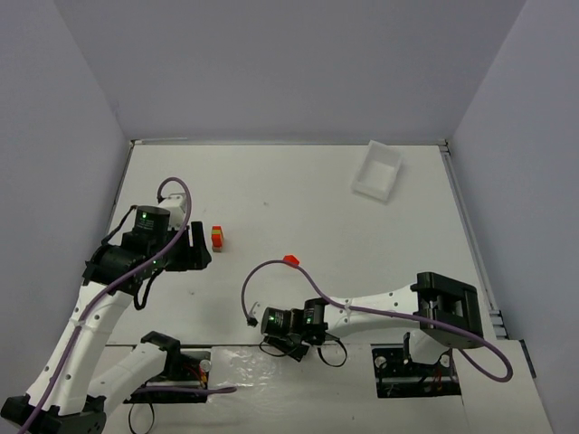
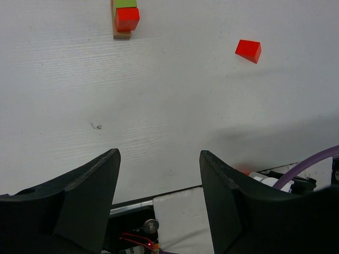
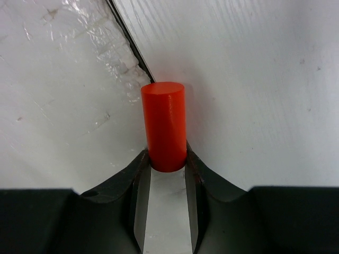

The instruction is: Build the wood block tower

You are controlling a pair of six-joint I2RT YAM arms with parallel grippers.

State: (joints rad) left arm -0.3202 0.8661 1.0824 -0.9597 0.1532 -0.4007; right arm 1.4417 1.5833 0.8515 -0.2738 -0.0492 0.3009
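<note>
The wood block tower [image 1: 217,238] stands left of the table's middle. In the left wrist view it [image 2: 124,18] shows a lime green block and a red block on a tan base. A loose red wedge block [image 1: 290,260] lies to its right, and also shows in the left wrist view [image 2: 248,51]. My left gripper [image 2: 159,159] is open and empty, just left of the tower in the top view [image 1: 197,251]. My right gripper [image 3: 164,159] is shut on a red cylinder [image 3: 163,126], low over the table's near edge [image 1: 271,330].
A white rectangular tray [image 1: 378,170] sits at the back right. A seam [image 3: 130,45] between the table and a plastic-covered panel runs under the red cylinder. Purple cables loop over both arms. Walls close in the table on three sides.
</note>
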